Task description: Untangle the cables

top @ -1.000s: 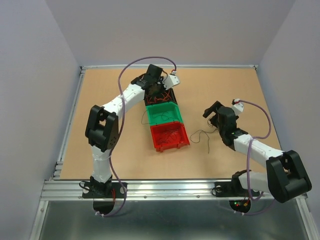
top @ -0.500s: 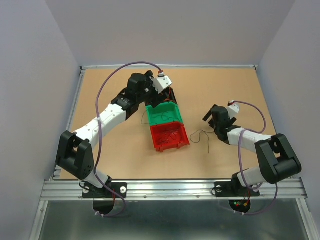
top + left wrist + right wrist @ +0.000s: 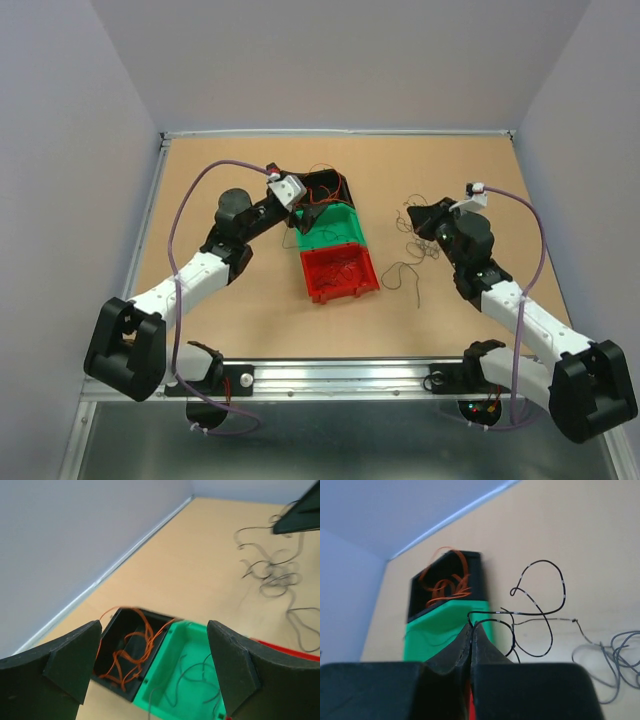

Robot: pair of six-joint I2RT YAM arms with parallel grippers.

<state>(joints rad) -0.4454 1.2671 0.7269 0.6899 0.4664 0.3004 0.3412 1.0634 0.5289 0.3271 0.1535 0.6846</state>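
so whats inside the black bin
A loose tangle of orange wires lies in the black bin, some looping over its rim. One finger of the left gripper covers a corner, so anything there is hidden.

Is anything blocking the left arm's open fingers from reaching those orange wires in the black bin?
Nothing visible does. The left wrist view shows the left gripper with its fingers spread apart, and the orange wires lie uncovered in the open black bin straight ahead.
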